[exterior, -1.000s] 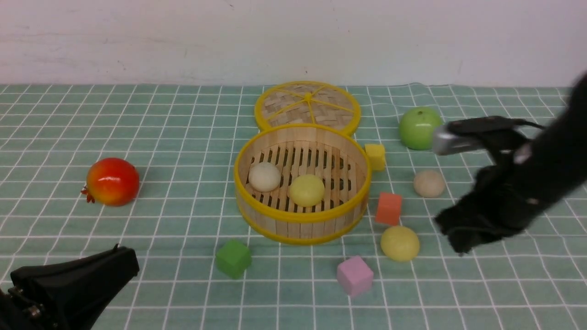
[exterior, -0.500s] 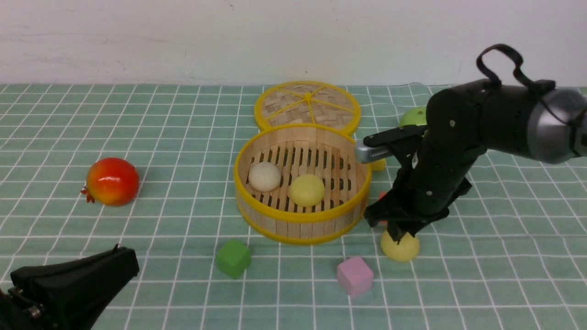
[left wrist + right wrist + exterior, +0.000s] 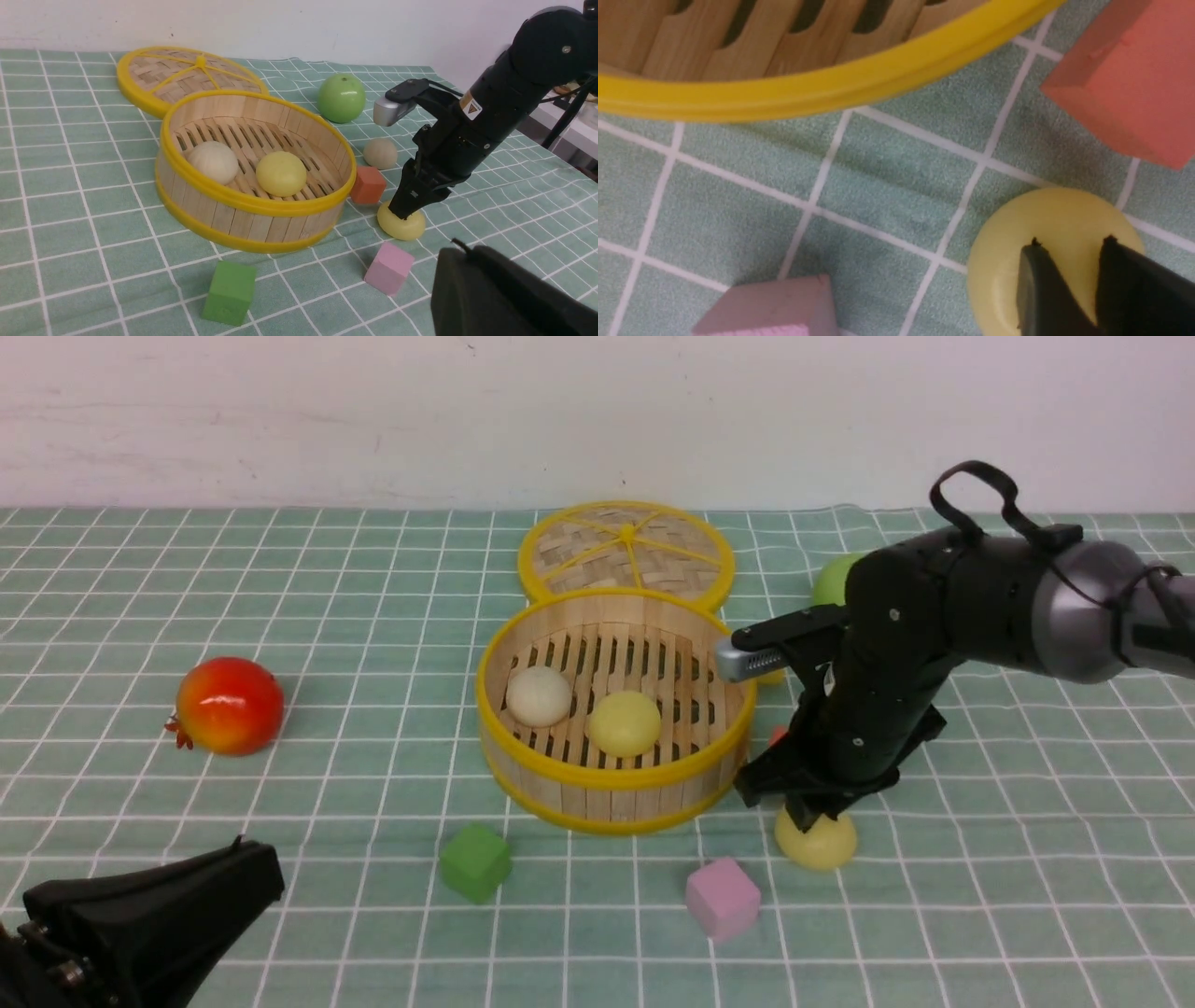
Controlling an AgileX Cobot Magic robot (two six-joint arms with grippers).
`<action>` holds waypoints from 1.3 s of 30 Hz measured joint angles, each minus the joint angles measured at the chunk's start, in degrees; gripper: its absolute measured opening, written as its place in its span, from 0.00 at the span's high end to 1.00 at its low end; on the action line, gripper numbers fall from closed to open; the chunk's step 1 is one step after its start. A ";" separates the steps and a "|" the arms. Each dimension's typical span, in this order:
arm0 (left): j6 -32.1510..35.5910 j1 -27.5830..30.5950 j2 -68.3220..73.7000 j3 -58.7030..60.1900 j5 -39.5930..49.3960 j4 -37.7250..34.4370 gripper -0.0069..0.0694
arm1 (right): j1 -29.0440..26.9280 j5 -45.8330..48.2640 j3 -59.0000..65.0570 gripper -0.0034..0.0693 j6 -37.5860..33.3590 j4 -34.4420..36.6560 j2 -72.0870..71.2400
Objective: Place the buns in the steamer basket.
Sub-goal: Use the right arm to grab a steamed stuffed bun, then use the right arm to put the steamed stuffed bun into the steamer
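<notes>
- Your pale yellow bun (image 3: 822, 845) lies on the cloth, lower right of centre in the front view, just right of the steamer basket (image 3: 611, 782).
- Your right gripper (image 3: 805, 817) touches its top, fingers narrow, nearly together, not around it.
- 2 more sit inside the basket at centre: a cream bun (image 3: 538, 696) and a yellow bun (image 3: 624, 722).
- The 4th bun (image 3: 380, 153) lies beside the orange cube (image 3: 368, 185).
- Your left gripper (image 3: 187, 896) sits lower left; it is shut.

Front view: wide, facing wall (image 3: 597, 420), steamer basket (image 3: 611, 782) frame centre. Left wrist: low, oblique. Right wrist: close, downward. All share basket rim.
</notes>
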 joint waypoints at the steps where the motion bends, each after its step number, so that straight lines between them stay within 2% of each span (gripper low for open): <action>1: 0.00 0.00 0.00 0.00 0.00 0.00 0.93 | 0.00 0.09 0.00 0.74 -0.11 0.00 -0.07; 5: 0.00 0.00 0.00 0.00 0.06 0.00 0.93 | 0.00 2.36 0.00 0.94 -1.38 0.00 -2.80; 6: 0.00 0.00 0.00 0.00 0.06 0.00 0.93 | 0.00 2.79 0.00 0.95 -1.42 0.00 -3.78; 10: 0.00 0.00 0.00 0.00 0.06 0.00 0.93 | 0.75 3.20 0.00 0.95 -1.61 0.21 -8.63; 15: 0.00 0.00 0.00 0.00 0.12 0.00 0.93 | 3.51 -6.27 -2.44 0.95 -1.68 0.21 -13.27; 24: 0.00 0.00 0.00 0.00 0.12 0.05 0.93 | 3.51 -18.84 -10.88 0.95 -1.68 -0.52 2.36; 32: 0.00 0.00 0.00 0.00 0.12 0.05 0.93 | 3.51 -20.45 -15.17 0.91 -1.58 -7.44 9.09; 39: 0.00 0.00 0.00 0.00 0.18 0.05 0.92 | 3.51 -20.93 -15.44 0.85 -1.58 -9.96 9.48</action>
